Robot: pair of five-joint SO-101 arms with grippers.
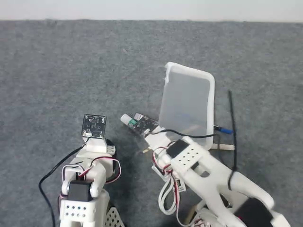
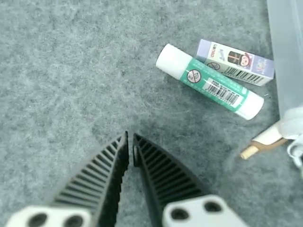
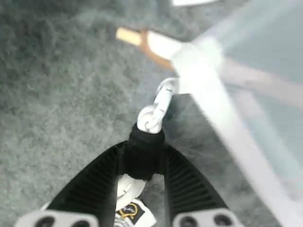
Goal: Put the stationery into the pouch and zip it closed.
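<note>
**Scene at the pouch corner.** The translucent white plastic pouch [image 1: 187, 99] lies flat on the grey carpeted table [image 1: 71, 61], near the middle and just ahead of your right arm. At its corner nearest that arm, a white metal ring link [image 3: 158, 106] joins the zip to a black zipper pull tab [image 3: 142, 163]. Your right gripper [image 3: 143, 147] is clamped on this tab, one ribbed black jaw pressed against each side of it. Whether the zip itself stands open or closed cannot be told.

A beige stick with a pale tip [image 2: 260, 144] lies on the carpet just beside the same corner. Near it, apart from the pouch edge, you see a white glue stick with a green label [image 2: 208, 82]. A small lilac boxed eraser [image 2: 235, 62] lies alongside the glue stick, close against it. Both rest outside the pouch.

On the pouch's other long side lies a thin item with a blue end [image 1: 226, 129], too small to identify.

Your left gripper [image 2: 130, 138] hangs over bare carpet, well apart from the stationery. Its jaws are drawn together, the tips almost touching, with nothing between them.
</note>
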